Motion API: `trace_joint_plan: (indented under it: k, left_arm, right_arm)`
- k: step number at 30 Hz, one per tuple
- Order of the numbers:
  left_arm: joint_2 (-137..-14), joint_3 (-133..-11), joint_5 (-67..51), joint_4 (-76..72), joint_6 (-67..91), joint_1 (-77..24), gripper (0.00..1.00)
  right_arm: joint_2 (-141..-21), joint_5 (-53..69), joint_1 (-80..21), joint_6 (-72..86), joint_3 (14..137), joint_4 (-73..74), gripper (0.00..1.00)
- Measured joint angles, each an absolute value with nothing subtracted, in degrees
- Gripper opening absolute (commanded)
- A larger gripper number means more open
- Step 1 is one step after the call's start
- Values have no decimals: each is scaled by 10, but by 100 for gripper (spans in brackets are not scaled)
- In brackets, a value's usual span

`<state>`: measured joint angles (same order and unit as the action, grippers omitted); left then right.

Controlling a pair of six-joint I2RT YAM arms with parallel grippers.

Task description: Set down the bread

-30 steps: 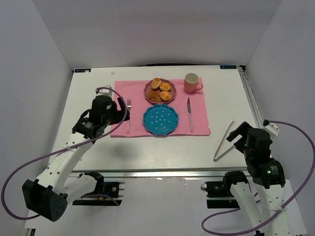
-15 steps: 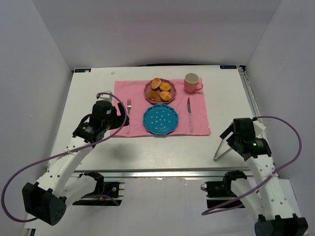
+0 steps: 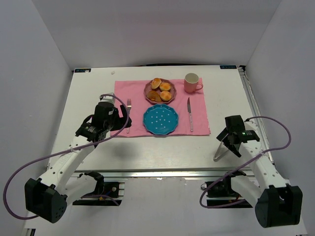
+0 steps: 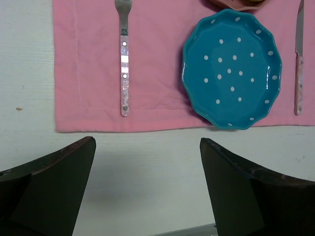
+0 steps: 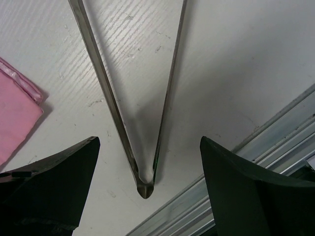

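Several golden-orange bread buns (image 3: 156, 83) lie on a small pink plate (image 3: 145, 92) at the back of the pink placemat. An empty blue dotted plate (image 3: 161, 119) sits just in front of it and also shows in the left wrist view (image 4: 231, 69). Metal tongs (image 3: 224, 141) lie on the white table to the right of the mat. My right gripper (image 3: 228, 139) is open, and its jaws straddle the hinged end of the tongs (image 5: 143, 187) without touching them. My left gripper (image 3: 114, 121) is open and empty over the table by the mat's front left edge.
A fork (image 3: 129, 115) lies left of the blue plate and a knife (image 3: 189, 114) right of it. A pink mug (image 3: 192, 82) stands at the mat's back right. The table's metal front rail (image 5: 256, 162) runs just in front of the tongs' hinge.
My right arm has swung left and forward, bringing its open gripper down over the tongs' hinged end. My left gripper has come down slightly. Nothing on the mat has moved.
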<state>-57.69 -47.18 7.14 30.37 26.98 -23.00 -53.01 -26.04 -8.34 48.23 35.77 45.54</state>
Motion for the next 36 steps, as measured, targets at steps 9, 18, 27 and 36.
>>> trace_joint_plan:
  k: [9,18,27,36]
  left_arm:
    - [-580,-472,67,299,268,-230,98]
    - [-586,-472,67,300,263,-230,98]
    - [-586,-474,69,305,259,-230,98]
    - [-586,-474,71,313,259,-230,98]
  right_arm:
    - [-607,-263,-83,445,351,364,89]
    - [-688,-258,-82,418,333,296,89]
    - [-694,-228,-52,395,307,251,74]
    - [-680,-211,-22,370,297,242,56]
